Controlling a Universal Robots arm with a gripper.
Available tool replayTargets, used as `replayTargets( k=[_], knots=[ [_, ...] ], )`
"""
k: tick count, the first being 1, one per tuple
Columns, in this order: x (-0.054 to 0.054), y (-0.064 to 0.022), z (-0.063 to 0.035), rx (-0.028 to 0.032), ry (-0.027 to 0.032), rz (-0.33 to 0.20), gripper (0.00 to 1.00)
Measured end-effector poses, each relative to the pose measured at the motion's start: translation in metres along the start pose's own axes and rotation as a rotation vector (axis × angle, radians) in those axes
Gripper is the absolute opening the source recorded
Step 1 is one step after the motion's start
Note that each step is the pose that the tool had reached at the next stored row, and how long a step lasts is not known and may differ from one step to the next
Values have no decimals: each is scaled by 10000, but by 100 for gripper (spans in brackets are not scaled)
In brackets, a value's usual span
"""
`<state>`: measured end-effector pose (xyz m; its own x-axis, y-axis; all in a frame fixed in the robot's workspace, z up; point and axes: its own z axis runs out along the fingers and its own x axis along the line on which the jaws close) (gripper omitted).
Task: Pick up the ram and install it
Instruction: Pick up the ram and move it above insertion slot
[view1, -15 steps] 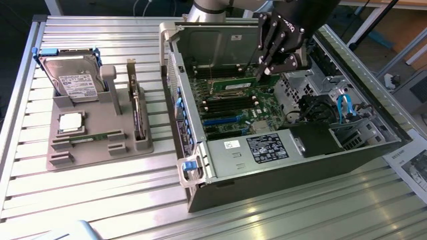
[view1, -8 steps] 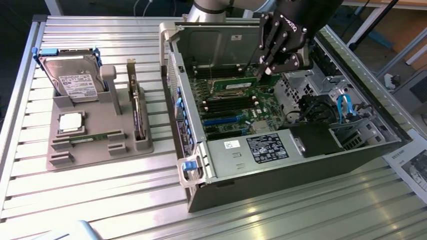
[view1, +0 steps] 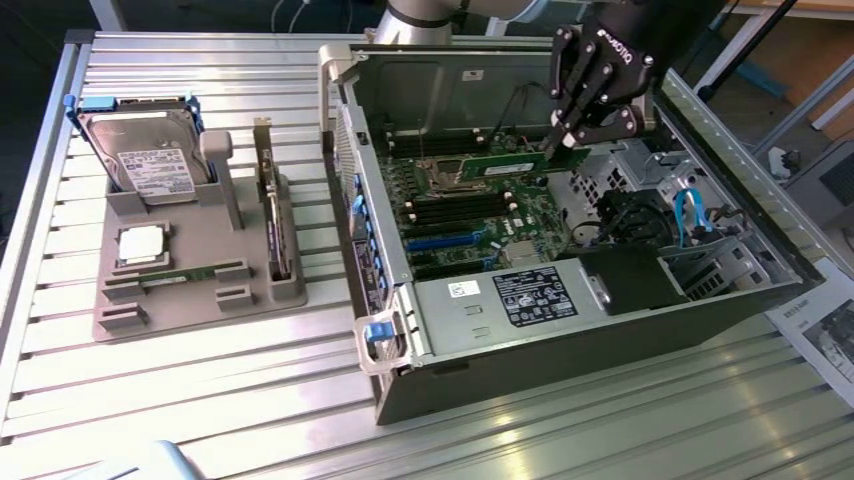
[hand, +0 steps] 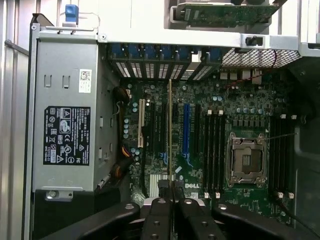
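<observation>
My gripper (view1: 567, 140) hangs inside the open computer case (view1: 747, 300), shut on the ram (view1: 514, 165), a slim green stick held by one end above the motherboard (view1: 481, 230). In the exterior view the stick lies level over the processor socket (view1: 454, 172). Seen from the wrist, the ram (hand: 170, 130) appears edge-on as a thin line running out from between the black fingers (hand: 159, 210); the gripper (hand: 170, 189) grips its near end. The black memory slots (hand: 215, 150) lie beside the socket (hand: 246, 160). A second ram stick (view1: 194, 272) rests in the grey holder (view1: 254, 300).
The grey holder at the exterior view's left also carries a hard drive (view1: 147, 150), a silver processor chip (view1: 143, 243) and an upright expansion card (view1: 274, 215). Inside the case sit the power supply (hand: 65, 135), blue cables (view1: 691, 215) and the drive cage (view1: 721, 270).
</observation>
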<state>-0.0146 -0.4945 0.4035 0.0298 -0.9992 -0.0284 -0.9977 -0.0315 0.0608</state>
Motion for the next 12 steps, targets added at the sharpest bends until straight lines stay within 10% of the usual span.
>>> replayTargets(
  k=[12],
  knots=[
    [2, -7, 86, 4, 1, -1, 12]
  ],
)
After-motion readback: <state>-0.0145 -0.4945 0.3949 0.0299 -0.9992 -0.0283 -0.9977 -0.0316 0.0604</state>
